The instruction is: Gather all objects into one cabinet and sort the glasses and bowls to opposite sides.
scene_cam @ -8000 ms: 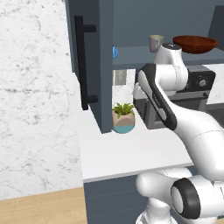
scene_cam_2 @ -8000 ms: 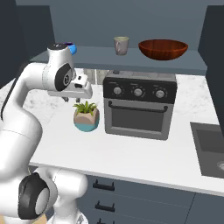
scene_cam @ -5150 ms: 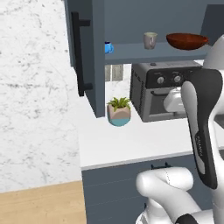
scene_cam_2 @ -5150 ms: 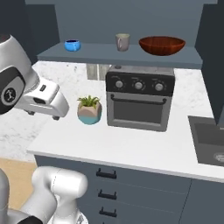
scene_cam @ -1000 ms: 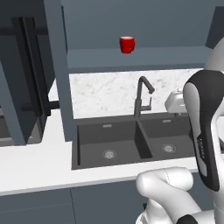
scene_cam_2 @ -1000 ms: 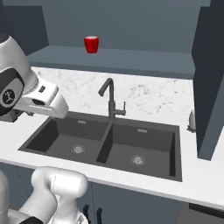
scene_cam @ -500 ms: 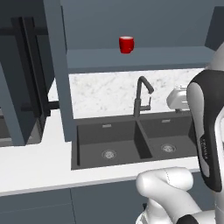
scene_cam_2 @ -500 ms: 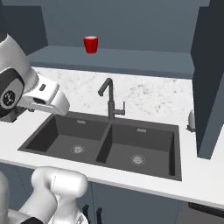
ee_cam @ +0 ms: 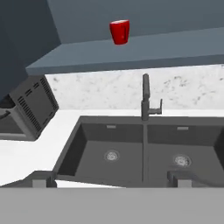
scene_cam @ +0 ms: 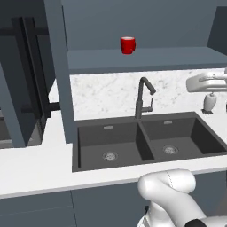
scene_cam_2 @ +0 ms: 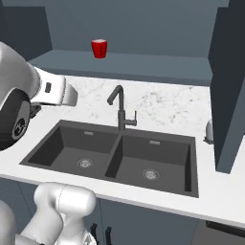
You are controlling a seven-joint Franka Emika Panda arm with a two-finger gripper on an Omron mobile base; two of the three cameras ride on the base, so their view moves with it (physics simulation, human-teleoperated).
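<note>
Left base view, far left: a slate-blue cabinet door (scene_cam: 20, 84) with a long black bar handle (scene_cam: 33, 71) stands open, cut off at the frame edge. In the hand view, a dark vented appliance (ee_cam: 33, 107) sits on the white counter (ee_cam: 26, 151), partly cropped — its type cannot be determined. Centre: the red cup (scene_cam: 127, 45) stands upright and alone on the open cabinet shelf (scene_cam: 146, 58), above the black faucet (scene_cam: 142, 96) and double sink (scene_cam: 146, 144). The gripper (ee_cam: 111, 180) is open, holding nothing — only its tips show. Right: a small pale object (scene_cam: 209, 103) on the counter is half hidden by the arm.
</note>
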